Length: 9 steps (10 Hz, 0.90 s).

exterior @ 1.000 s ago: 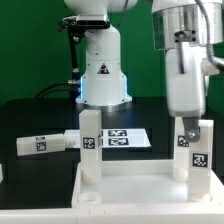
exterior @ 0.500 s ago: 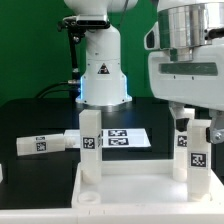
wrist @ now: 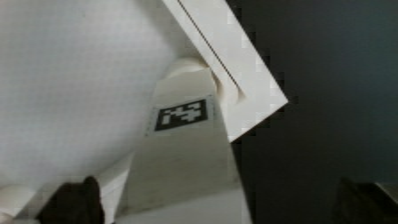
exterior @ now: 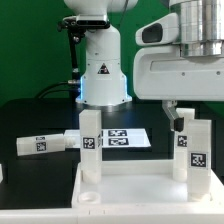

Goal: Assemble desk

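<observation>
The white rimmed tabletop (exterior: 130, 195) lies at the front. Two tagged white legs stand upright in its far corners, one on the exterior view's left (exterior: 90, 145) and one on the right (exterior: 191, 155). A third leg (exterior: 45, 143) lies loose on the black table at the left. My gripper (exterior: 190, 120) hangs over the top of the right leg, open, with its fingers either side of the leg and apart from it. In the wrist view the gripper (wrist: 224, 205) is open with dark fingertips (wrist: 75, 200) wide apart. The leg (wrist: 187, 150) stands between them by the tabletop rim (wrist: 231, 60).
The marker board (exterior: 122, 138) lies flat on the black table behind the tabletop. The robot's white base (exterior: 103, 70) stands at the back. An unfilled round socket (exterior: 90, 197) shows in the tabletop's front left corner. A white piece (exterior: 2, 174) shows at the left edge.
My hand has turned about its vertical axis over the right leg. The leg stays standing in its corner. The other parts have not moved.
</observation>
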Motion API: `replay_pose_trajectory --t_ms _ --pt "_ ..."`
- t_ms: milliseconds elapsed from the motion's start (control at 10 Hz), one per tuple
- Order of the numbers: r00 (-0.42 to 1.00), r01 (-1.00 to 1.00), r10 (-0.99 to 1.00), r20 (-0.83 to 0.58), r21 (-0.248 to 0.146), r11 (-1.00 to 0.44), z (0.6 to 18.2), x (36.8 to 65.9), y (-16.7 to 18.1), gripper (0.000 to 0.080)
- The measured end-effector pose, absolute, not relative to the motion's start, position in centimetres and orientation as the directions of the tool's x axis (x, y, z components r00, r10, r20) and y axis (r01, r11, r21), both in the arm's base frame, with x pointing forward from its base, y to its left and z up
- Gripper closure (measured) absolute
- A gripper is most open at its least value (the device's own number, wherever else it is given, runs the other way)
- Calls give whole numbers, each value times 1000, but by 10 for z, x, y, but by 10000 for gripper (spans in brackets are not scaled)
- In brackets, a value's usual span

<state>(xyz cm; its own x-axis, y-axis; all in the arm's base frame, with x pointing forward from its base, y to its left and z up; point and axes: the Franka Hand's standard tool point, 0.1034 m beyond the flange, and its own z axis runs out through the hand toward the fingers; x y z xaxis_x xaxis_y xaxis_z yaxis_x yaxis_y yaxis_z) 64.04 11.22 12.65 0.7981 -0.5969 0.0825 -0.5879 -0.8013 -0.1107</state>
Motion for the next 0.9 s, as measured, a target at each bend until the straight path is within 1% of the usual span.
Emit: replay_pose_trajectory --t_ms 100,200,300,400,600,700,800,900 --pt "795 -592 -601 82 -110 -798 126 640 111 282" --pt "749 -649 -659 73 -116 -751 126 640 111 282" --pt "694 -707 -717 63 -121 -696 126 640 111 422" --pt "618 -776 -784 49 -123 -619 125 640 110 514" --pt "323 -940 -946 -2 -112 -321 125 637 112 514" --pt "191 -977 -981 -21 -103 -188 125 638 112 514" --pt "-36 -994 -998 -53 -97 41 124 638 112 514" --pt "-261 -958 -961 -91 -97 269 123 640 115 514"
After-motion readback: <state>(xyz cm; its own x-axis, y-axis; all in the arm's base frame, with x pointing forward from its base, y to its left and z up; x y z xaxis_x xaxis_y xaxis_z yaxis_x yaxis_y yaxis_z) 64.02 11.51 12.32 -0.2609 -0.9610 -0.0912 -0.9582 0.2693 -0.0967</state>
